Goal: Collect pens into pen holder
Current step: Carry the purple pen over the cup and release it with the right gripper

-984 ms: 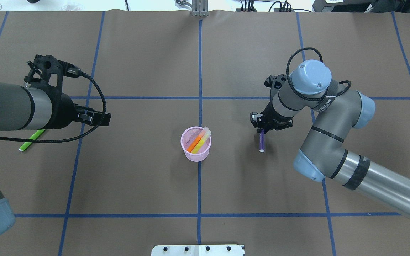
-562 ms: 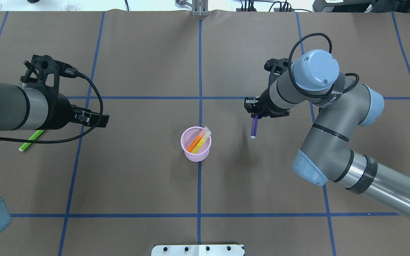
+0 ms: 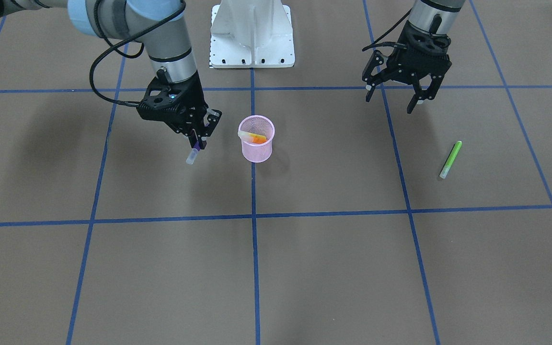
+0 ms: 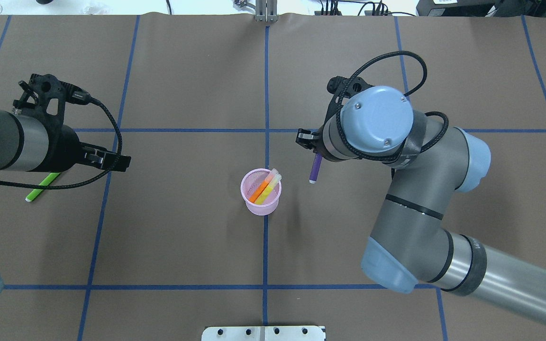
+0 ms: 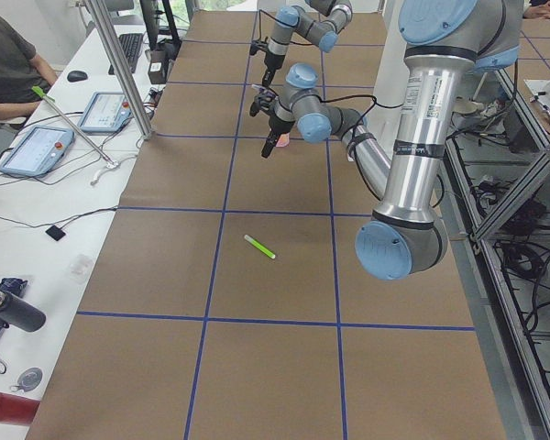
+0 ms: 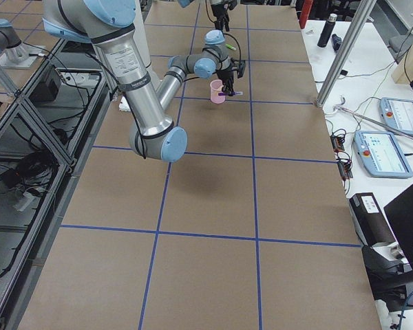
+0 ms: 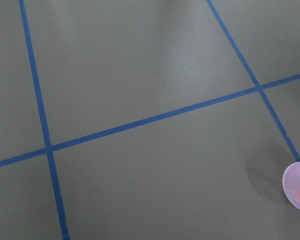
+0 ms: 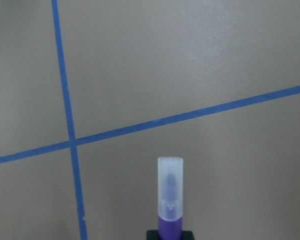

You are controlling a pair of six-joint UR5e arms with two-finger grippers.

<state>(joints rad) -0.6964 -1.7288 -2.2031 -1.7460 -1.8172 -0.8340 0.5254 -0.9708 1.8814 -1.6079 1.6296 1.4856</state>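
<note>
The pink mesh pen holder (image 4: 261, 198) (image 3: 256, 146) stands at mid-table with an orange pen (image 4: 259, 187) and a yellow pen (image 4: 268, 190) leaning inside it. My right gripper (image 3: 199, 139) (image 4: 314, 150) is shut on the purple pen (image 4: 315, 168) (image 3: 193, 153) (image 8: 170, 200), which hangs above the table with its pale cap down, just to the holder's right in the overhead view. A green pen (image 4: 42, 186) (image 3: 450, 159) lies flat on the table by the left arm. My left gripper (image 3: 390, 103) (image 4: 112, 161) hovers open and empty, apart from the green pen.
Brown table covering (image 4: 183, 251) with blue tape grid lines. The robot's white base plate (image 3: 252, 45) sits at the robot's edge. Beyond the far edge are desks with tablets (image 5: 37, 151) and a seated person (image 5: 9, 64).
My right arm has raised the purple pen off the table and carried it left, close to the pen holder. The left arm has drawn back slightly to the left, still open.
</note>
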